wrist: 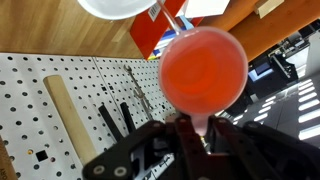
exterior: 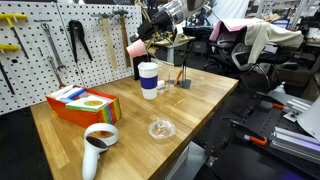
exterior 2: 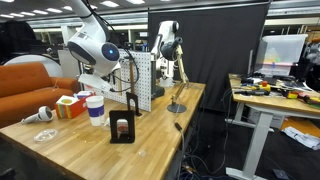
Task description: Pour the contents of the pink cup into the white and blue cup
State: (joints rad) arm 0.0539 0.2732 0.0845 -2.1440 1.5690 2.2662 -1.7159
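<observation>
My gripper (wrist: 200,128) is shut on the handle of the pink cup (wrist: 203,66), whose open mouth faces the wrist camera. In an exterior view the pink cup (exterior: 136,48) hangs tilted in the air in the gripper (exterior: 147,40), just above and slightly to the side of the white and blue cup (exterior: 148,80). That cup stands upright on the wooden table near the pegboard. Its white rim shows at the top of the wrist view (wrist: 120,7), and it also shows in an exterior view (exterior 2: 96,108). What is inside the pink cup cannot be made out.
A colourful box (exterior: 85,103) lies next to the white and blue cup. A white round device (exterior: 98,140) and a flat clear glass dish (exterior: 161,129) sit nearer the table's front. A thin stand (exterior: 183,72) rises behind the cup. The pegboard (exterior: 60,40) holds tools.
</observation>
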